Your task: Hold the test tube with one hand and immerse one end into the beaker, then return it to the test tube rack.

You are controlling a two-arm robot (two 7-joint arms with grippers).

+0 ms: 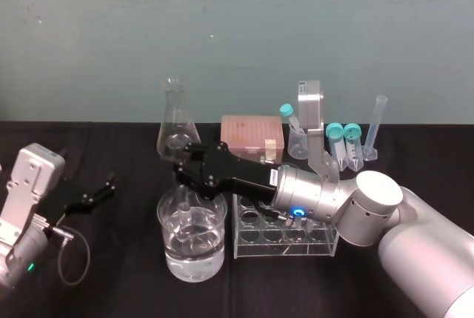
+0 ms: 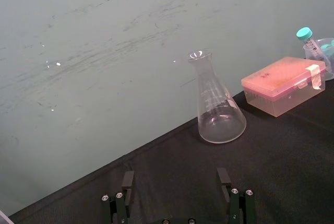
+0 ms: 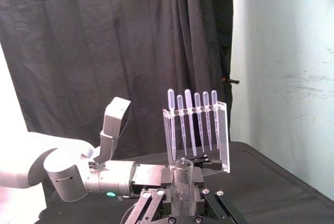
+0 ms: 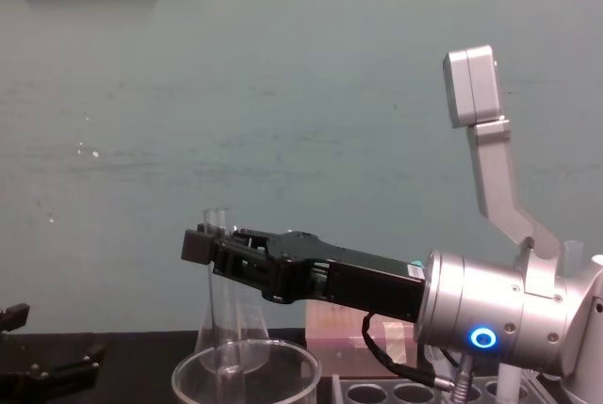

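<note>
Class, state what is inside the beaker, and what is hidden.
Clear liquid sits low in the beaker; the test tube, gripped by the right pincer, reaches in. The pincer hides its middle.

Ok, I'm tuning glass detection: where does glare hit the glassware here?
Head view: white highlights on the beaker rim and water, below the right gripper holding the tube. Left wrist view, from the left gripper parked far left: a glint on the flask mouth, bright specks on the wall. Chest view: the blue ring light glows.

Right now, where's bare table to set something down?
Free: between the left gripper and the beaker; back-left strip beside the flask. Crowded: right gripper, jaws shut on the test tube, over the beaker; rack beside it, pink box behind.
</note>
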